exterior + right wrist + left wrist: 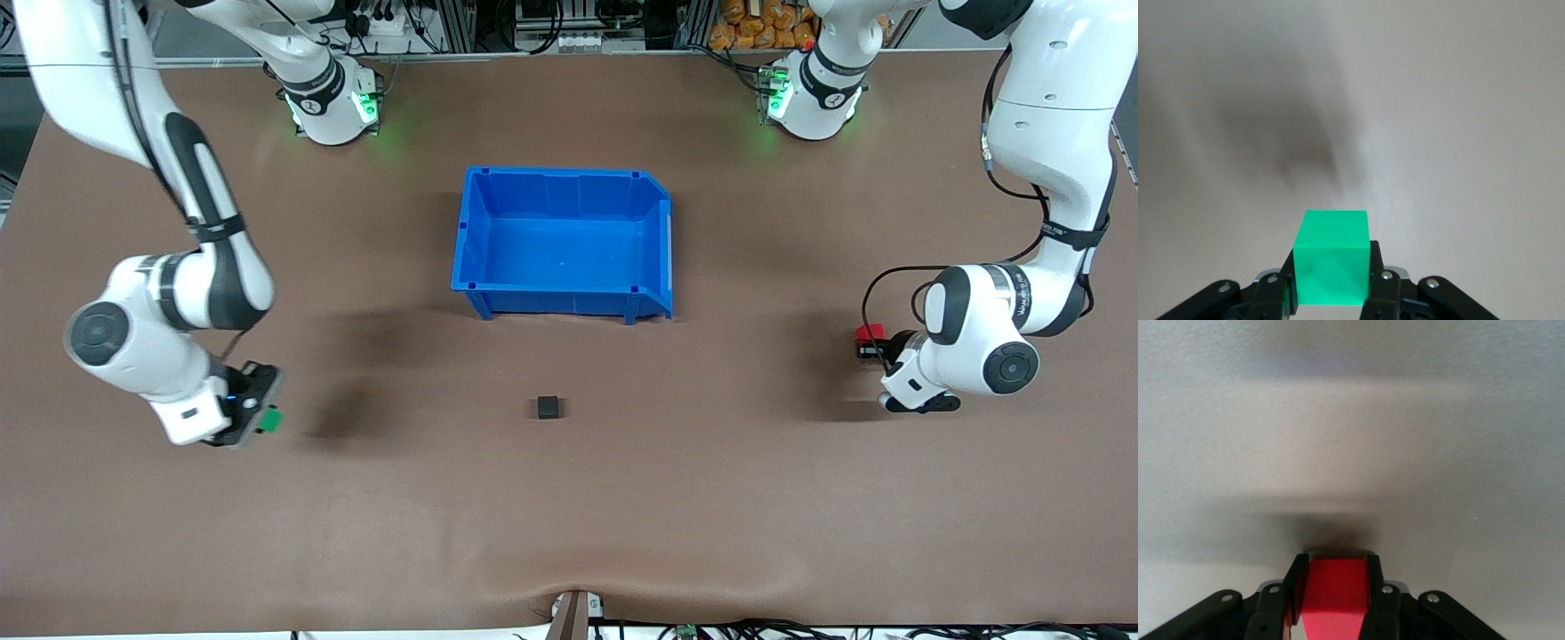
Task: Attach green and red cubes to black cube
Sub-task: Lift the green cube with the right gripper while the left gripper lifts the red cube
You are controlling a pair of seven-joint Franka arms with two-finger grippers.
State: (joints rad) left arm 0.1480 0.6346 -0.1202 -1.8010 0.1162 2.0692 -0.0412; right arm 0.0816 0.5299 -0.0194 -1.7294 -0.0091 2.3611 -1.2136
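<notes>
The black cube point(548, 407) sits on the brown table, nearer to the front camera than the blue bin. My left gripper point(867, 342) is shut on the red cube point(869, 333), still down at the table top toward the left arm's end; in the left wrist view the red cube point(1335, 593) fills the gap between the fingers point(1373, 587). My right gripper point(265, 420) is shut on the green cube point(271, 419), held above the table toward the right arm's end; in the right wrist view the green cube point(1331, 257) sits between the fingers point(1373, 273).
An empty blue bin point(469, 240) stands mid-table, farther from the front camera than the black cube. Both arm bases stand along the table's edge farthest from the front camera.
</notes>
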